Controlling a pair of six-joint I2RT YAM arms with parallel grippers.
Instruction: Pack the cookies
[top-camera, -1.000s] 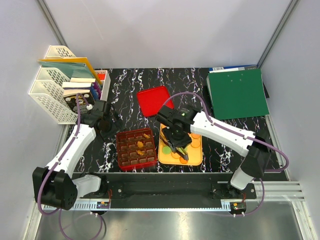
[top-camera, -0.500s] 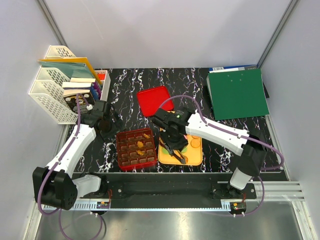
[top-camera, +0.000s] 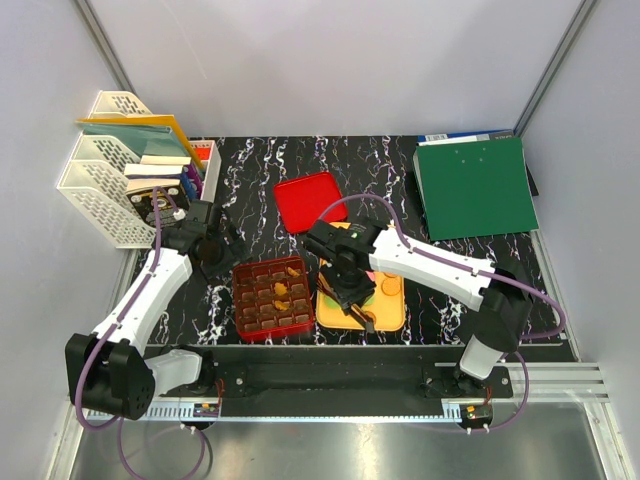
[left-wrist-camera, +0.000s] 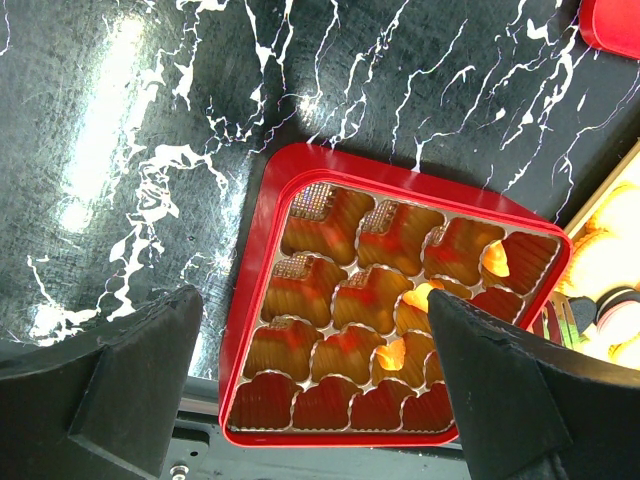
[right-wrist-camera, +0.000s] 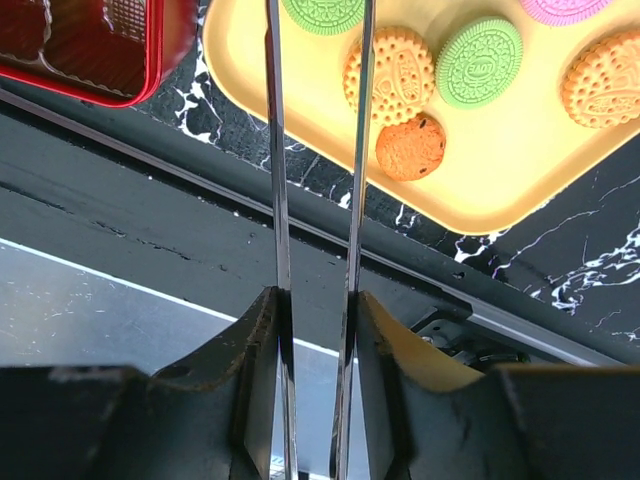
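Right wrist view: my right claw (right-wrist-camera: 317, 40) has shifted to the near corner of the yellow plastic tray (right-wrist-camera: 500, 190), astride a round green cookie (right-wrist-camera: 325, 12), likely the next pick; I cannot tell if it grips

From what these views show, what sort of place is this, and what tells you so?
Probably a robot test booth dressed as a desk: plain white walls close in a black marbled table, with a file rack and a green folder.
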